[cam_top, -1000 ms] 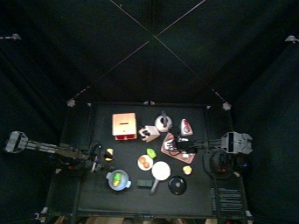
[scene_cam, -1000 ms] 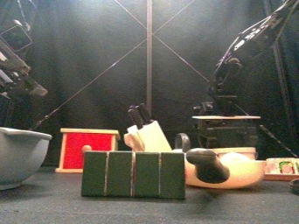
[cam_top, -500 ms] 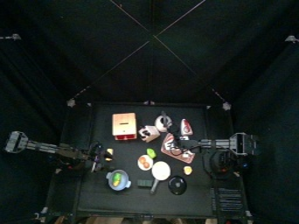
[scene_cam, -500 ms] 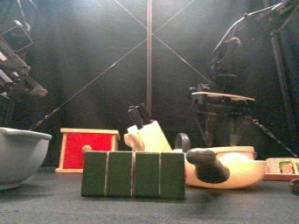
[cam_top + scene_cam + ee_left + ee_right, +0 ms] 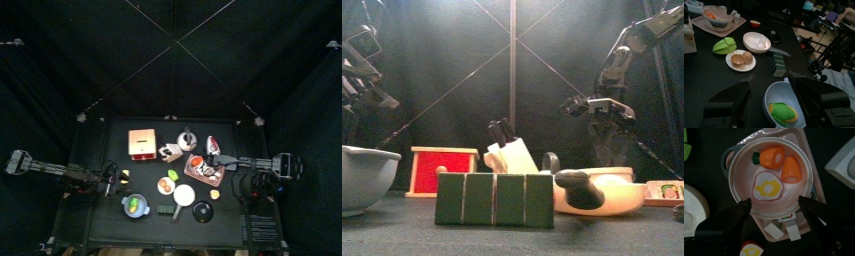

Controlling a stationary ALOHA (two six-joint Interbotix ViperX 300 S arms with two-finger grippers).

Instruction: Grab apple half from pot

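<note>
the right gripper [image 5: 774, 213] hangs open over a pale dish [image 5: 741, 195] holding orange pieces [image 5: 772, 155] and half an apple [image 5: 767, 187]; the left gripper [image 5: 771, 82] is open above a blue bowl [image 5: 784, 92] at the front left of the table [image 5: 100, 215].

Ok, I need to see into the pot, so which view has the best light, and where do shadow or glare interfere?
Right wrist view: pot evenly lit, no glare, orange pieces inside plain. Front view: bright glow on the curtain behind, green block in front shaded. Top view: dark all round, only the table lit.
</note>
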